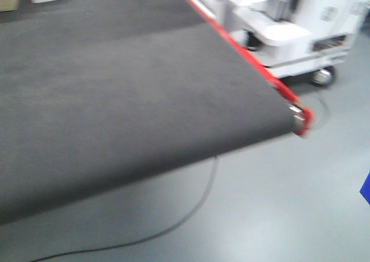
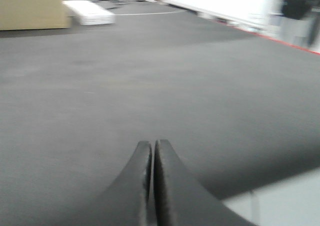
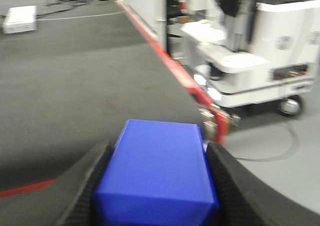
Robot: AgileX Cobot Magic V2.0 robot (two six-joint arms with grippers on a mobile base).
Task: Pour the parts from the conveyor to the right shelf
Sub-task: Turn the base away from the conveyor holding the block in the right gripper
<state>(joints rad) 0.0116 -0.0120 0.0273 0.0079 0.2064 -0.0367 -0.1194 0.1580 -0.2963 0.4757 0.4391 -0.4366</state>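
Note:
The conveyor (image 1: 115, 82) is a wide dark-grey belt with a red edge stripe (image 1: 248, 56); it also fills most of the left wrist view (image 2: 150, 76) and the left part of the right wrist view (image 3: 75, 76). My right gripper (image 3: 157, 173) is shut on the bright-blue block (image 3: 157, 171), held between both black fingers above the belt near its right corner. No stub shows on the block. My left gripper (image 2: 152, 148) is shut and empty, low over the belt near its front edge. The right shelf is out of view. Neither gripper shows in the front view.
A white wheeled machine (image 1: 289, 30) stands on the grey floor right of the belt, also in the right wrist view (image 3: 260, 61). A black cable (image 1: 191, 213) lies on the floor. A white box (image 2: 90, 11) and a tan box (image 2: 30, 9) sit far back. A blue sliver (image 1: 366, 188) shows at the right edge.

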